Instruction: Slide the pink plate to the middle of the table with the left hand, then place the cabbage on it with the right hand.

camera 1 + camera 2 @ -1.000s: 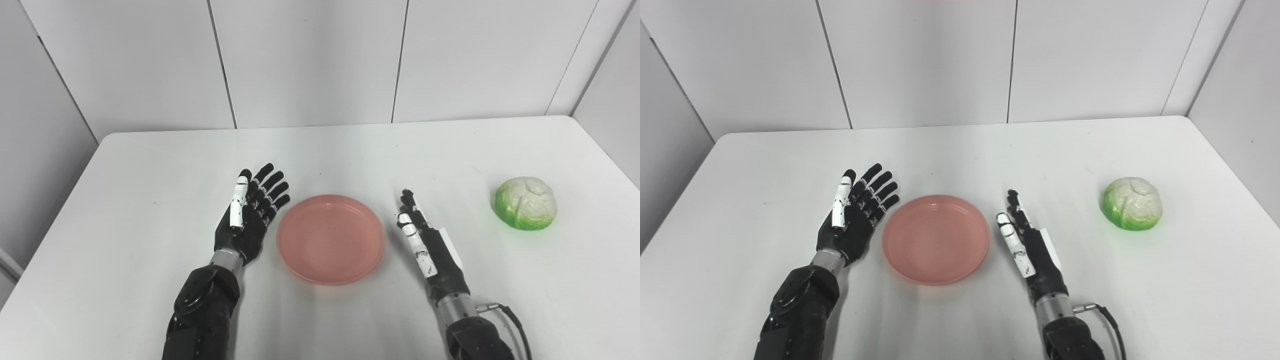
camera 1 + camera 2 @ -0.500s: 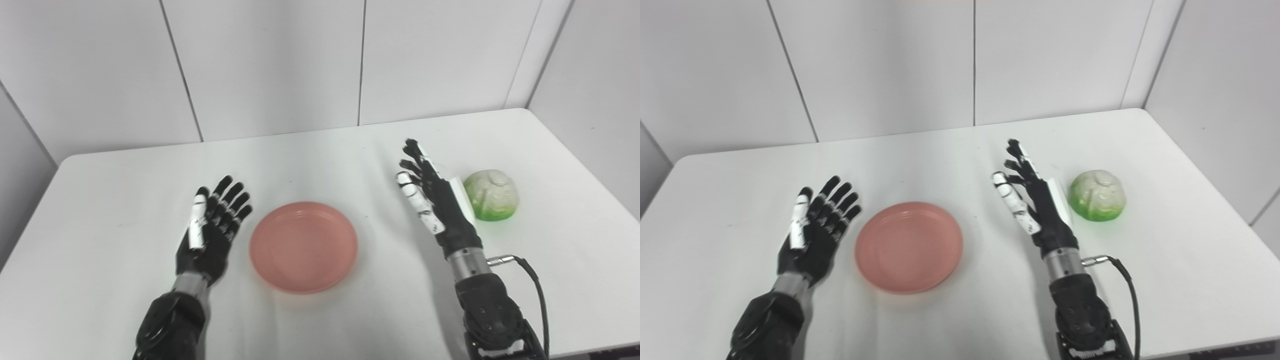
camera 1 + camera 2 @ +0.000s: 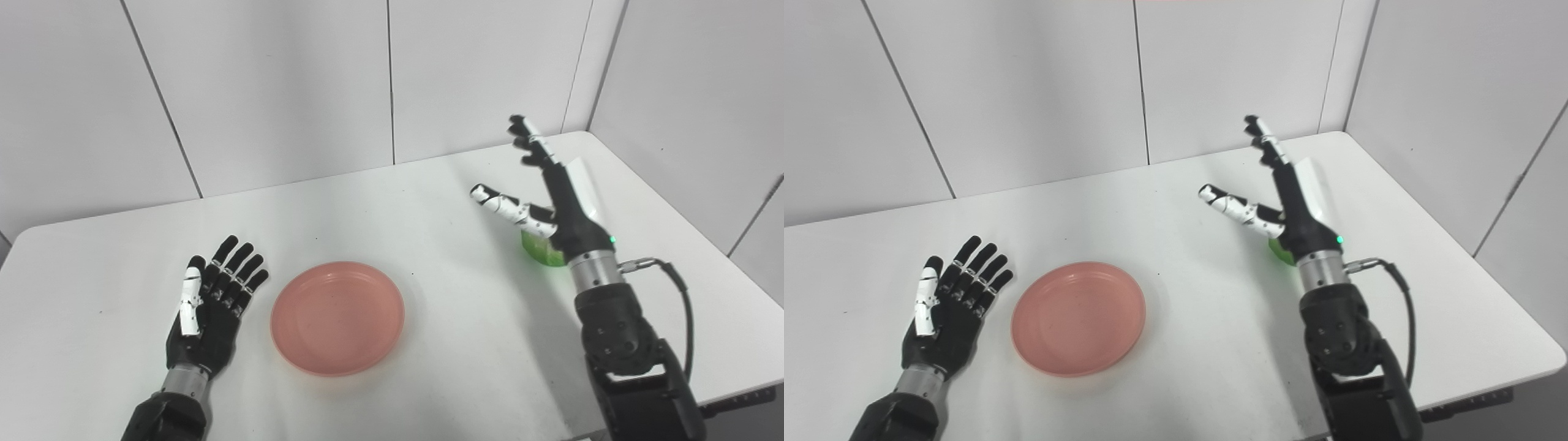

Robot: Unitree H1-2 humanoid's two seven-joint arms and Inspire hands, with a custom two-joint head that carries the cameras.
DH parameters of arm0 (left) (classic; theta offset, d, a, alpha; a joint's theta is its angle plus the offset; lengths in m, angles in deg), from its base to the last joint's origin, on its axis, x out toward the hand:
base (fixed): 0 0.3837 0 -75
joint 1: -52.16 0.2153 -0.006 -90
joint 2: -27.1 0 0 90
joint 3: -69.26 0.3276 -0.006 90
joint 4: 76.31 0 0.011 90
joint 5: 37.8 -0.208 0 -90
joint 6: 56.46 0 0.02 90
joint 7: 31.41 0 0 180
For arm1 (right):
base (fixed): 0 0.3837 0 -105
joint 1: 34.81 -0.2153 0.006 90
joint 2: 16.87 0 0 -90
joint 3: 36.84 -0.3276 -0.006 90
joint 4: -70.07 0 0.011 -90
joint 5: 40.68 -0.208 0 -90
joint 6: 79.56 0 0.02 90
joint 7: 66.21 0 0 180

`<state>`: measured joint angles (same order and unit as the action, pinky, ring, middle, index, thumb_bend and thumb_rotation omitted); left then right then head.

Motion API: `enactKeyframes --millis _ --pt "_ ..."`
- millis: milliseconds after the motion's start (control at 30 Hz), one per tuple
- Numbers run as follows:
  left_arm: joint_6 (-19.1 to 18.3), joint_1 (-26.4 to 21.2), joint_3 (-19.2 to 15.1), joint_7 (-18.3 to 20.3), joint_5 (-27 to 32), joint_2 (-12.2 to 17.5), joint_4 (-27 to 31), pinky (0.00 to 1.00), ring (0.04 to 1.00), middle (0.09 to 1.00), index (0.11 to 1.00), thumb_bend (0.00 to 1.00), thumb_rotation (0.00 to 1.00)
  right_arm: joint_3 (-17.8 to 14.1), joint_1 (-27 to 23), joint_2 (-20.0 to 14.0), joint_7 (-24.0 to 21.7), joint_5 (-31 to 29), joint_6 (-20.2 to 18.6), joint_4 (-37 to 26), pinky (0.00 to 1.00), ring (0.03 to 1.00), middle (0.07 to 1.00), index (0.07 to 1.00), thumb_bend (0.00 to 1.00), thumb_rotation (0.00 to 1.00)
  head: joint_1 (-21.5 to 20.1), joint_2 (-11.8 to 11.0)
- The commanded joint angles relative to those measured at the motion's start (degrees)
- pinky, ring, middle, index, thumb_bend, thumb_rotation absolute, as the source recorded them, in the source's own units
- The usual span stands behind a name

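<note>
Setting: white panelled walls (image 3: 275,92) meeting at a corner on the right, enclosing a white rectangular table (image 3: 429,343) with rounded corners.

Item 1: shallow round pink plastic plate (image 3: 337,317). Lies flat on the table, left of the table's centre in this view, nearer the front edge than the back. Nothing on it.

Item 2: black robotic left hand with a white-backed thumb (image 3: 211,312). Held above the table, palm up, just beside the plate's left rim and apart from it. Fingers straight and slightly fanned, pointing away toward the back wall; holds nothing.

Item 3: black robotic right hand with white thumb and white side panel (image 3: 554,190). Raised above the table on the right side, wrist upright. Fingers extended upward, thumb splayed far out to the left; spread wide, holding nothing. A black cable (image 3: 680,306) loops from the metal wrist collar down the forearm.

Item 4: round green cabbage (image 3: 539,252). Sits on the table at the right, well apart from the plate. Mostly hidden behind the right wrist and palm; only a bright green sliver shows. The hand does not touch it.
</note>
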<state>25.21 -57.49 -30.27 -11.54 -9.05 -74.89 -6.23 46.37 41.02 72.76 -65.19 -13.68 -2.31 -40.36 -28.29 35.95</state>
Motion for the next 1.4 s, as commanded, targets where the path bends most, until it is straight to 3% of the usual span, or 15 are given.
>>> enactKeyframes --millis 0,167,400,633,900,933,1133,1200,1267,1367 --pt "-0.8 0.5 -0.3 0.1 -0.7 1.4 -3.2 0.80 0.830 0.840 0.822 0.49 0.85 -1.4 -2.1 -2.8 0.0 1.2 -0.7 -2.1 0.84 0.880 0.910 0.945 0.98 0.69 -0.1 -0.1" --pt "1.2 -0.2 -0.3 2.0 -1.0 2.8 -6.2 0.79 0.811 0.822 0.811 0.49 0.87 -3.8 -1.2 -6.5 -1.0 1.3 -2.1 -2.6 0.85 0.893 0.916 0.967 1.00 0.66 -1.0 0.3" --pt "2.6 -1.2 -0.5 3.7 -0.7 4.2 -9.8 0.77 0.793 0.801 0.793 0.50 0.87 -6.7 1.2 -8.9 -2.3 -0.4 -4.5 -2.3 0.87 0.929 0.947 0.983 1.00 0.61 -2.5 0.9" --pt "3.7 -2.2 -0.9 5.1 -0.6 5.1 -12.9 0.78 0.796 0.803 0.796 0.49 0.87 -6.4 2.0 -10.5 -3.7 0.2 -6.0 -0.1 0.87 0.935 0.956 0.999 1.00 0.60 -3.0 1.3" --pt "3.5 -2.6 -1.2 5.6 -0.7 5.7 -14.1 0.76 0.786 0.797 0.791 0.50 0.84 -3.9 0.9 -11.3 -4.6 1.7 -6.3 4.7 0.83 0.918 0.950 0.988 1.00 0.59 -3.5 1.5" --pt "3.5 -2.6 -1.3 5.6 -0.7 5.8 -14.2 0.75 0.784 0.796 0.790 0.50 0.84 -3.5 0.6 -11.4 -4.7 1.8 -6.3 5.7 0.75 0.852 0.950 0.987 1.00 0.60 -3.6 1.5" --pt "3.4 -2.7 -1.5 5.6 -0.7 6.1 -14.4 0.75 0.781 0.793 0.789 0.51 0.84 -1.6 -0.9 -12.7 -7.2 1.2 -7.4 9.5 0.64 0.818 0.981 1.000 1.00 0.60 -3.4 2.0" --pt "3.5 -2.7 -1.5 5.9 -0.7 6.2 -14.6 0.76 0.784 0.795 0.792 0.51 0.85 -0.6 -1.4 -13.4 -7.6 1.8 -7.5 10.9 0.66 0.824 0.977 1.000 1.00 0.60 -3.5 2.2" --pt "3.5 -2.8 -1.5 6.1 -0.7 6.3 -15.0 0.76 0.786 0.796 0.791 0.50 0.86 0.3 -2.1 -14.1 -8.0 2.1 -7.4 12.6 0.81 0.904 0.971 1.000 1.00 0.61 -3.5 2.2" --pt "3.5 -3.0 -1.7 6.1 -0.6 6.4 -15.8 0.77 0.791 0.799 0.794 0.51 0.85 1.3 -3.2 -15.1 -9.5 1.7 -8.2 14.6 0.91 0.958 0.983 1.000 1.00 0.60 -3.5 2.4"
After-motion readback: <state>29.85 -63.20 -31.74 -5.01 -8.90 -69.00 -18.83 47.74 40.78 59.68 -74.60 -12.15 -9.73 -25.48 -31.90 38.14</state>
